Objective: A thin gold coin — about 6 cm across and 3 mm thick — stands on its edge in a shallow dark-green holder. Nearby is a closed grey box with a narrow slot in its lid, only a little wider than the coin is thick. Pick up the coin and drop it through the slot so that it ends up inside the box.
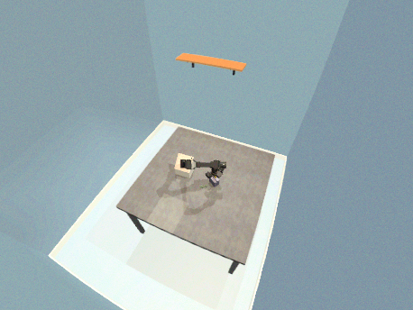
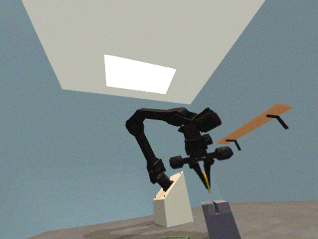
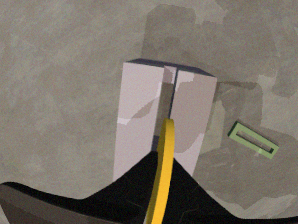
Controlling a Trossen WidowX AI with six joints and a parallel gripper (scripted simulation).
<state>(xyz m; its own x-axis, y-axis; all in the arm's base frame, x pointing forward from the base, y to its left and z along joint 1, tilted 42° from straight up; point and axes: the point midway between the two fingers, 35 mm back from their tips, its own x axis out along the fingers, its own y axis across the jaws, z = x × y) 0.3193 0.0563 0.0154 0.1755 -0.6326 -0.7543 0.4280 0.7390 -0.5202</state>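
The gripper (image 2: 208, 187) (image 3: 164, 154) is shut on the gold coin (image 2: 205, 178) (image 3: 166, 162), which hangs edge-down from the fingertips. The coin's lower edge is above the closed grey box (image 1: 215, 181) (image 2: 223, 222) (image 3: 137, 95), with a gap between them in the exterior view. In the wrist view the coin overlaps the near part of the slot (image 3: 163, 102) and leans slightly across its line. The near end of the slot is hidden by coin and fingers. The green holder (image 1: 204, 186) (image 3: 258, 136) is empty, to the right of the box in the wrist view.
The arm's pale wedge-shaped base (image 1: 184, 172) (image 2: 178, 206) stands on the grey table (image 1: 234, 212) (image 2: 271, 217). An orange shelf (image 1: 212, 61) (image 2: 255, 124) is on the wall, far from the box. Arm shadows fall across the table.
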